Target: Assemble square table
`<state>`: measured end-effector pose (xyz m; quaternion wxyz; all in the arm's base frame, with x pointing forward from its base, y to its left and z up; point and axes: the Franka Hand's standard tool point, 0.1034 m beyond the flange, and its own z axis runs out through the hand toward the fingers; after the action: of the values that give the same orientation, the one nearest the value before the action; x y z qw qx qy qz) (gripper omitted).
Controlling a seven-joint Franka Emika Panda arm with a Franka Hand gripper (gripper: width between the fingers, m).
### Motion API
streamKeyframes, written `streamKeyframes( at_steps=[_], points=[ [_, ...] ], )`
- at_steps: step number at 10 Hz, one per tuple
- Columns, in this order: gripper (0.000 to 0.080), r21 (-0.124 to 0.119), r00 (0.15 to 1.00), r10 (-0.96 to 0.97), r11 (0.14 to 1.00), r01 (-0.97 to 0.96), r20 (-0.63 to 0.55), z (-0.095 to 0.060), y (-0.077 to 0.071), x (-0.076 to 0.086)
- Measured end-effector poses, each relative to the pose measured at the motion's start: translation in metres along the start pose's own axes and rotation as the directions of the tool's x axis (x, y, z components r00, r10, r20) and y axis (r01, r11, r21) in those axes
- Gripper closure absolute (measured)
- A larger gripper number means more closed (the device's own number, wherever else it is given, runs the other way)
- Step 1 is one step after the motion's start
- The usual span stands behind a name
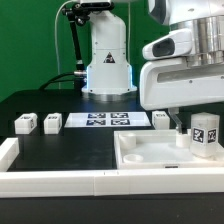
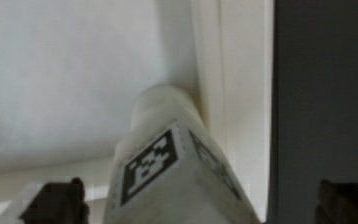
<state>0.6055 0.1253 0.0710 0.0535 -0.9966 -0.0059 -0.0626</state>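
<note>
The square table slab (image 1: 150, 152) is white with a raised rim and lies at the exterior view's right. One white leg block (image 1: 205, 133) with a black marker stands upright on its right part. My gripper (image 1: 192, 128) hangs straight over this leg. In the wrist view the leg (image 2: 172, 160) rises between my two dark fingertips (image 2: 55, 202), with a gap on each side. The gripper (image 2: 197, 205) is open and holds nothing. The slab's rim (image 2: 211, 60) runs just beside the leg. Three more leg blocks lie on the black table: two at the left (image 1: 25, 123) (image 1: 52, 122) and one (image 1: 161, 119) behind the slab.
The marker board (image 1: 103, 121) lies flat between the loose legs. A long low white barrier wall (image 1: 60, 181) runs along the front edge. The arm's white base (image 1: 107, 60) stands at the back. In the wrist view the black table (image 2: 322, 90) shows beyond the rim.
</note>
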Motion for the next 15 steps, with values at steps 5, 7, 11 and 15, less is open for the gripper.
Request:
streamKeyframes(
  at_steps=[5,7,11,15],
  points=[
    [0.0151,-0.032,0.922,-0.386,0.922,0.386,0.016,-0.0001,0.0005,-0.0001],
    [0.0151,-0.031,0.907,-0.421,0.906,0.421,0.018,0.0001,0.0018,-0.0002],
    [0.0508,-0.032,0.907,-0.42,0.907,0.42,0.018,0.0005,0.0028,-0.0003],
    [0.0508,-0.031,0.925,-0.38,0.924,0.381,0.016,0.0005,0.0027,-0.0002]
  ],
)
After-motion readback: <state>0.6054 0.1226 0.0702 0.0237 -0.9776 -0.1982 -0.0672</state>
